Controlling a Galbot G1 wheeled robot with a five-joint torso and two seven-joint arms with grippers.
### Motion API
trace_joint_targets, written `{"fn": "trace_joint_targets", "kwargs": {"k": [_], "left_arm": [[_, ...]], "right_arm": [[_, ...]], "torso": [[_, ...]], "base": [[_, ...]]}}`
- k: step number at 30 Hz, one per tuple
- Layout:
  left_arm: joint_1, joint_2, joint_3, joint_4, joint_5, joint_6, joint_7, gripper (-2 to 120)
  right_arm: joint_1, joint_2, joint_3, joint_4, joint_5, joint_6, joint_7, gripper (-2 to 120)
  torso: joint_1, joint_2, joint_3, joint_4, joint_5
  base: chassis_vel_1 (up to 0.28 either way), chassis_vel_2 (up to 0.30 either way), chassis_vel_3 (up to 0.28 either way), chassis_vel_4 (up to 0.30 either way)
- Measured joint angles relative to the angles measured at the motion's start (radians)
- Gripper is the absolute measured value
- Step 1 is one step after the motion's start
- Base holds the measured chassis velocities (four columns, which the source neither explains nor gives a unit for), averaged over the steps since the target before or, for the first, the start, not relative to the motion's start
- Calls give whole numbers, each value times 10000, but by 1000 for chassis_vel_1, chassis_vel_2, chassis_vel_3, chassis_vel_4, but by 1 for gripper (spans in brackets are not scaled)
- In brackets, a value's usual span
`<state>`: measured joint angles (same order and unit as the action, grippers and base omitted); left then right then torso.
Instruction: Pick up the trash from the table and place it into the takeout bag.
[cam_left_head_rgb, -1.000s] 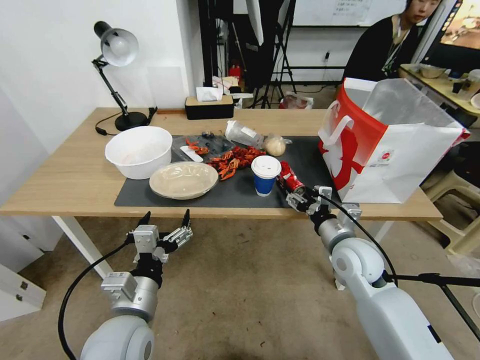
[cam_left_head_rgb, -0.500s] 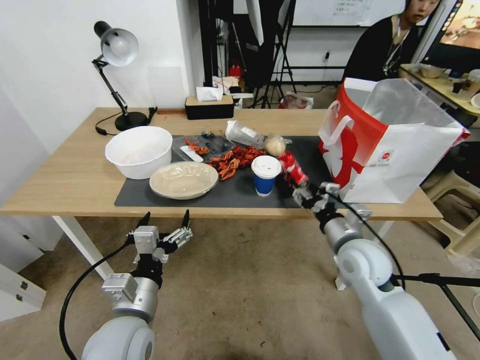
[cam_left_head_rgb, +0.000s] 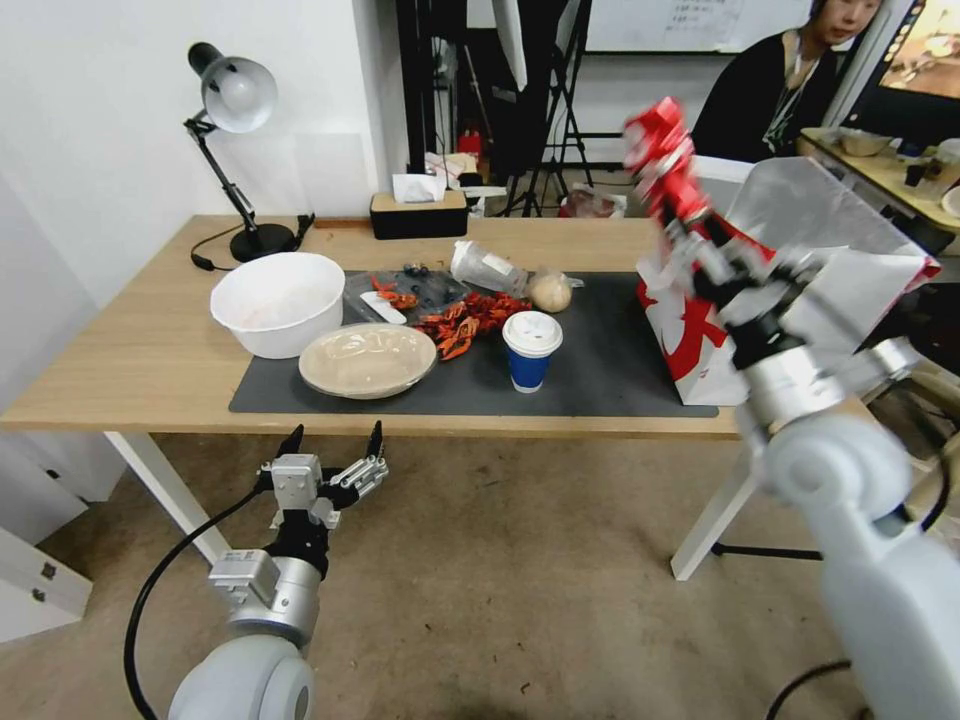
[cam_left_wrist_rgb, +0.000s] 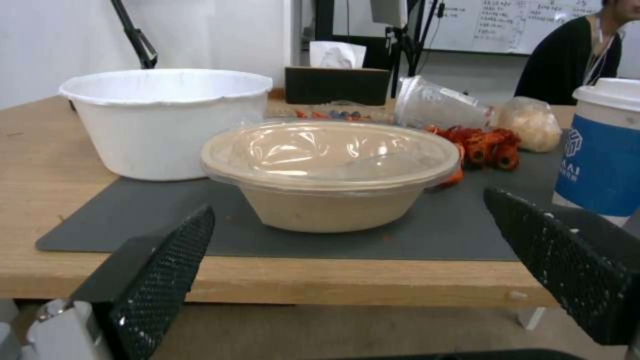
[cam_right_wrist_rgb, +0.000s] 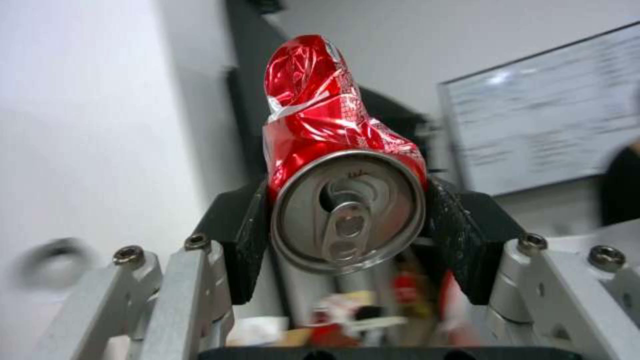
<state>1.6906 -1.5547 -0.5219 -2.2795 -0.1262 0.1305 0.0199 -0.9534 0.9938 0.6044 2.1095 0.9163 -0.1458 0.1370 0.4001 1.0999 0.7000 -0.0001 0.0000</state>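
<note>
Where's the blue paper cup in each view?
Head view: blue paper cup upright at the mat's middle front.
Left wrist view: blue paper cup at the frame edge, beside the beige bowl.
Right wrist view: not in it.
Shared landmark: beige bowl.

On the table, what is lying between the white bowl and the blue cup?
The beige bowl, on the mat between white bowl and blue cup; head view shows this.

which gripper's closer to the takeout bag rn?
Right. The right gripper, shut on the crushed red can, is raised at the takeout bag. The left gripper is held open in front of the table's front edge, well away.
</note>
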Motion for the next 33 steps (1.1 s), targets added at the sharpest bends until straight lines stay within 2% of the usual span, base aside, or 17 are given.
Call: {"fn": "trace_joint_targets", "kwargs": {"k": [2, 3, 4, 5, 6, 7, 10, 15, 18, 22, 23, 25, 26, 27, 30, 31, 33], "left_arm": [[13, -32, 20, -16, 40, -26, 11, 100], [13, -32, 20, -16, 40, -26, 11, 100], [14, -52, 32, -32, 58, -37, 20, 100], [14, -54, 32, -35, 61, -38, 21, 100], [13, -62, 34, -37, 68, -40, 30, 100], [13, -62, 34, -37, 68, -40, 30, 100], [6, -62, 34, -53, 72, -41, 48, 100], [6, -58, 32, -69, 74, -41, 58, 100], [5, -39, 23, -75, 74, -41, 63, 100], [7, -26, 16, -76, 74, -41, 66, 100], [7, -26, 16, -76, 74, -41, 66, 100], [4, -24, 16, -76, 73, -41, 67, 100], [1, -19, 15, -76, 70, -41, 67, 100], [1, -19, 15, -76, 70, -41, 67, 100], [-22, 3, 4, -76, 45, -52, 69, 100], [-22, 3, 4, -76, 45, -52, 69, 100], [-26, 35, -1, -75, 31, -103, 72, 100]], "right_arm": [[447, -281, 120, -265, -51, -705, 1102, 52], [447, -281, 120, -265, -51, -705, 1102, 52], [680, -427, 168, -440, -58, -1235, 1865, 52], [726, -458, 181, -477, -48, -1372, 2057, 52], [849, -543, 259, -576, 61, -1955, 2681, 52], [849, -543, 259, -576, 61, -1955, 2681, 52], [913, -576, 411, -527, 561, -3162, 3589, 52], [855, -528, 430, -463, 587, -3609, 3808, 64], [814, -492, 471, -427, 550, -3767, 3827, 79], [764, -502, 590, -355, 589, -3694, 3749, 92], [764, -502, 590, -355, 589, -3694, 3749, 92], [687, -528, 693, -248, 909, -3099, 3410, 98], [542, -557, 803, -23, 1318, -2438, 2892, 100], [542, -557, 803, -23, 1318, -2438, 2892, 100], [-132, -557, 887, 746, 1584, -1298, 1569, 100], [-132, -557, 887, 746, 1584, -1298, 1569, 100], [-925, -520, 805, 1488, 1182, -853, 771, 100]], "torso": [[-1, 0, 1, 2, 3], [-1, 0, 1, 2, 3], [0, 0, 1, 3, 1], [0, 0, 1, 2, 1], [0, -1, 1, 1, 3], [0, -1, 1, 1, 3], [0, 0, 1, -1, 2], [0, 0, 0, 2, 1], [0, 0, 0, 1, 0], [0, 0, -1, 1, 0], [0, 0, -1, 1, 0], [-1, 0, -1, 1, 0], [0, 0, -1, 2, -1], [0, 0, -1, 2, -1], [-1, 0, -1, 2, -2], [-1, 0, -1, 2, -2], [0, 1, -1, 1, -3]], "base": [[0, 0, 0, 0], [0, 0, 0, 0], [0, 0, 0, 0], [0, 0, 0, 0], [0, 0, 0, 0], [0, 0, 0, 0], [0, 0, 0, 0], [0, 0, 0, 0], [0, 0, 0, 0], [0, 0, 0, 0], [0, 0, 0, 0], [0, 0, 0, 0], [0, 0, 0, 0], [0, 0, 0, 0], [0, 0, 0, 0], [0, 0, 0, 0], [0, 0, 0, 0]]}}
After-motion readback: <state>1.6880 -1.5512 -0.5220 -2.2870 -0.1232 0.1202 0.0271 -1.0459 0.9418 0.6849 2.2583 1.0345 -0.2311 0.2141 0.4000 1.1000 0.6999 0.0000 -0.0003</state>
